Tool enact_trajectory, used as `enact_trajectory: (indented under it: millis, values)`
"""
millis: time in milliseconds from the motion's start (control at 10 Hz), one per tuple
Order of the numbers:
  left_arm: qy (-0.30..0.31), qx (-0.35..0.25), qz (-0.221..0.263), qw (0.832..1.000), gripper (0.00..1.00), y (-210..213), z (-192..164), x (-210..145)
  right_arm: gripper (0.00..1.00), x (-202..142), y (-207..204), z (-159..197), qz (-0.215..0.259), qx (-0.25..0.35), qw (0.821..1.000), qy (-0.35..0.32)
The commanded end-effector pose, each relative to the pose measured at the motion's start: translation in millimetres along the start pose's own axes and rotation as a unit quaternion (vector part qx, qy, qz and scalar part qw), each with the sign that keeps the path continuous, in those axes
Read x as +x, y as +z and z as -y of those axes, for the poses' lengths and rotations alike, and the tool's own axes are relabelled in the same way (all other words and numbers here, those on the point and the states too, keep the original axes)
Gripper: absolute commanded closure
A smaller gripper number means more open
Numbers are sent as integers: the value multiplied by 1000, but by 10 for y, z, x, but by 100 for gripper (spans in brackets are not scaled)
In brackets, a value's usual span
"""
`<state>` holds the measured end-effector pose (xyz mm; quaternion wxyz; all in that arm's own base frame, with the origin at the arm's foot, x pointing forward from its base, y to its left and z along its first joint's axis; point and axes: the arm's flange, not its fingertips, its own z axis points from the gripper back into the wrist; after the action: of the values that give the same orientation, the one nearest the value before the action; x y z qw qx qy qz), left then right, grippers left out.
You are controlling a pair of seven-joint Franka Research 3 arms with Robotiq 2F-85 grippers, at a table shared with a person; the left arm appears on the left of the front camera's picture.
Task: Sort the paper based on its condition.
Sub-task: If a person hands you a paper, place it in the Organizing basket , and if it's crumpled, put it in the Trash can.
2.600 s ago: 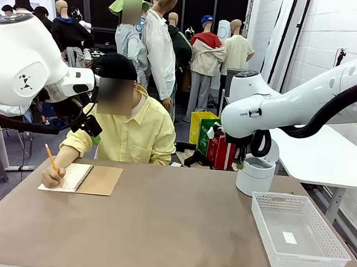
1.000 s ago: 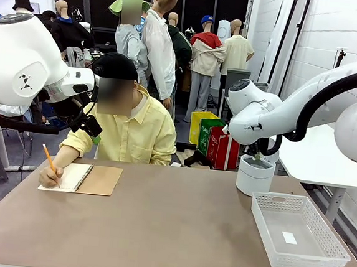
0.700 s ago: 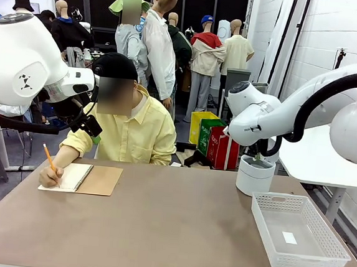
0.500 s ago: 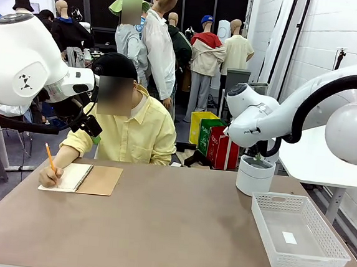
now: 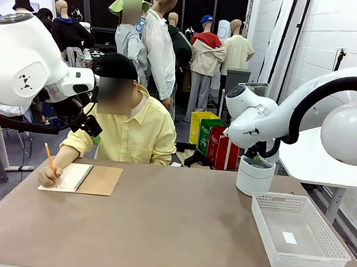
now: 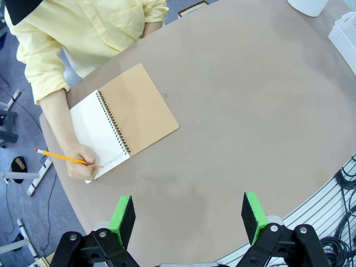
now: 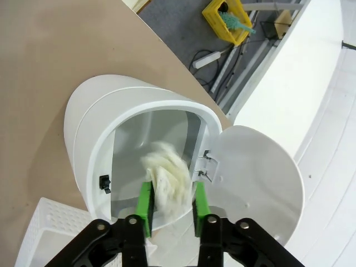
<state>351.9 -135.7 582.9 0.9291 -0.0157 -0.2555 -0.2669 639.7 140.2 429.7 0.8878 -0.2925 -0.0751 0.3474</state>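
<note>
A crumpled wad of white paper (image 7: 166, 181) sits between the green pads of my right gripper (image 7: 172, 204), inside the mouth of a white bin (image 7: 89, 144) whose lid (image 7: 256, 178) hangs open. The wad looks blurred while the fingers and bin are sharp, and the jaws stand slightly apart. From the front, that gripper (image 5: 259, 157) hangs over the bin (image 5: 254, 177) at the far right. My left gripper (image 6: 188, 218) is wide open and holds nothing, high above the table. A person's hand (image 5: 51, 177) writes with a pencil on a white notebook page (image 5: 67, 177).
A white mesh basket (image 5: 319, 246) stands at the front right with a small white slip (image 5: 289, 237) in it. The brown-covered spiral notebook (image 5: 99, 180) lies at the far left, in front of the seated person. The brown tabletop (image 5: 157, 231) between them is bare.
My right arm has swung in over the bin and settled there; its jaws have widened around the wad. The person keeps writing. My left arm has not moved.
</note>
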Motion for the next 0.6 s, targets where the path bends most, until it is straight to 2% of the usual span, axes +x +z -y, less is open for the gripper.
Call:
enact_trajectory:
  millis: [0,100,500]
  values:
    - [0,-1,3,1000,0,3,-6,-1,13,1,31,3,-9,-8,1000,-15]
    - [0,-1,3,1000,0,3,-6,-1,0,-23,73,16,-4,-8,1000,-19]
    - [0,-1,3,1000,0,3,-6,-1,0,-58,371,61,21,14,1000,-14]
